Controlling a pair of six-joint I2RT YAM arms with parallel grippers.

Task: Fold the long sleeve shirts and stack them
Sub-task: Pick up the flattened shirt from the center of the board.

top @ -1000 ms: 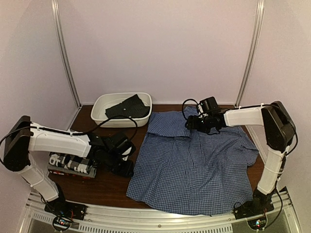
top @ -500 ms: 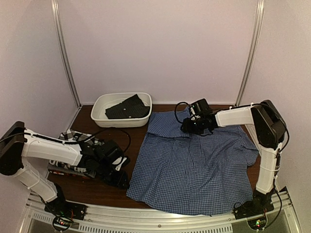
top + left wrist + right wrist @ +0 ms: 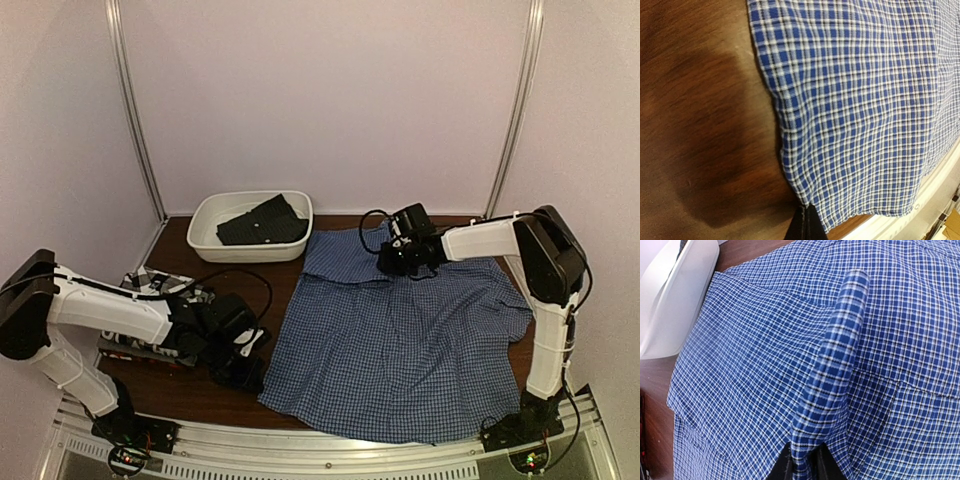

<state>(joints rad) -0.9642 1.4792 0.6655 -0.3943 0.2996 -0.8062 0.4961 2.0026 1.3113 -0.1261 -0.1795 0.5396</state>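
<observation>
Two tools hold one blue-check shirt [image 3: 400,340] spread flat on the table [image 3: 200,388]. From above, the left tool [image 3: 243,362] sits at its near left corner and the right tool [image 3: 392,262] near its far edge. Left wrist: tips pinched together on the hem. Right wrist: fingers [image 3: 784,466] clamp a raised ridge of cloth.

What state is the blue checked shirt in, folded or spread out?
Spread: the blue checked shirt lies open across the table, only its far edge doubled over.

Pale lilac walls [image 3: 330,100] with metal corner rails [image 3: 133,110] enclose a dark brown wooden table [image 3: 215,400].
</observation>
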